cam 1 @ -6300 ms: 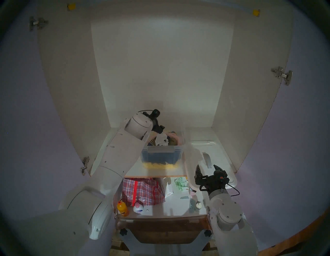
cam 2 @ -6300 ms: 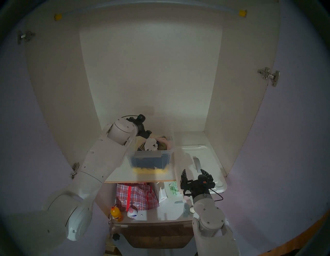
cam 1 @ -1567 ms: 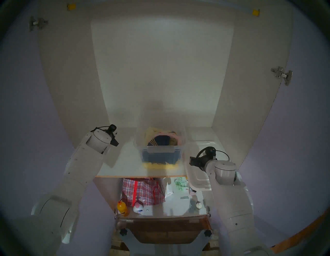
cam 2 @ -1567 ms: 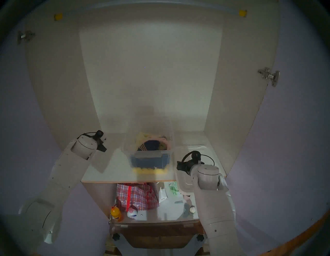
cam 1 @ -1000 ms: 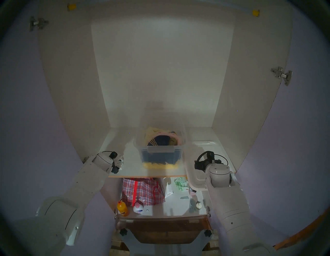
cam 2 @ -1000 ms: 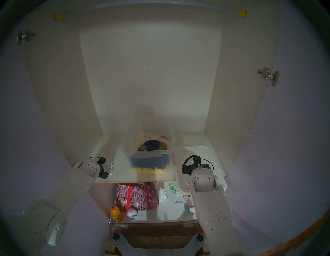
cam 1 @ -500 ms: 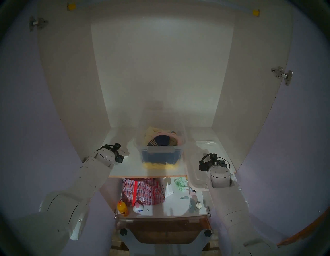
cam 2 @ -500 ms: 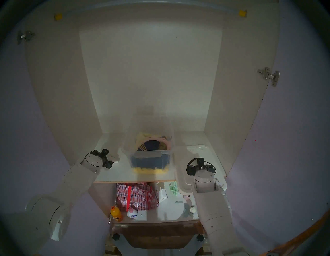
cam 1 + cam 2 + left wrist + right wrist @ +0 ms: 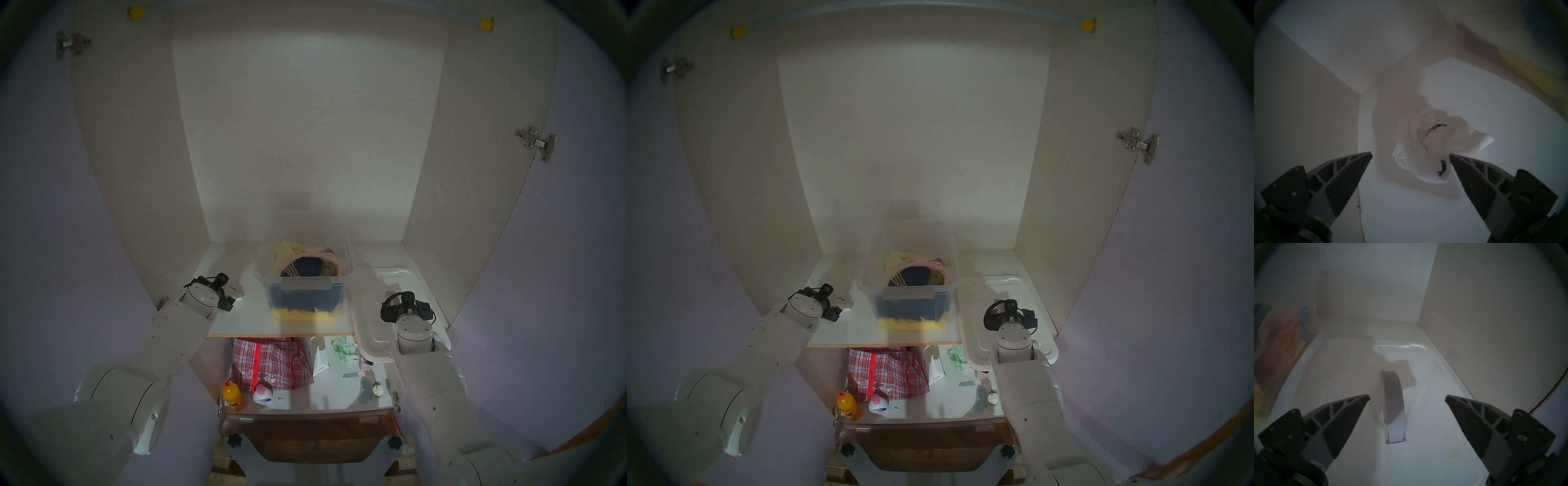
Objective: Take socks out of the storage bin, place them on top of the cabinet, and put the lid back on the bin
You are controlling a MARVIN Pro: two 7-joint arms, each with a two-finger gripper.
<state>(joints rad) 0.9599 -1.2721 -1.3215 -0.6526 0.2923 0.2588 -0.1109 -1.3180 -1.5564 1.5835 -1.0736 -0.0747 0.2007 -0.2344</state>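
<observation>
The socks [image 9: 1432, 144], a white bundle with black marks, lie on the cabinet's white shelf board [image 9: 244, 319], left of the storage bin [image 9: 305, 292]. My left gripper [image 9: 1410, 154] is open just above and to the left of them, touching nothing. The socks show small in the head view [image 9: 238, 292]. The clear bin stands open with dark navy, yellow and pink cloth inside. The white lid [image 9: 1423, 438] lies flat right of the bin, overhanging the shelf front. My right gripper [image 9: 1407, 396] is open, straddling the lid's grey handle [image 9: 1393, 399] from above without touching it.
The cabinet's side walls stand close to both arms. On the lower shelf are a red checked bag [image 9: 271, 363], an orange bottle [image 9: 232, 398], a white and pink bottle [image 9: 263, 395] and small items. Metal hinges [image 9: 536, 142] sit on the lilac doors.
My left gripper carried the socks from the bin to the shelf's left side, let go and drew back slightly. My right arm moved over the lid and turned its wrist along the handle.
</observation>
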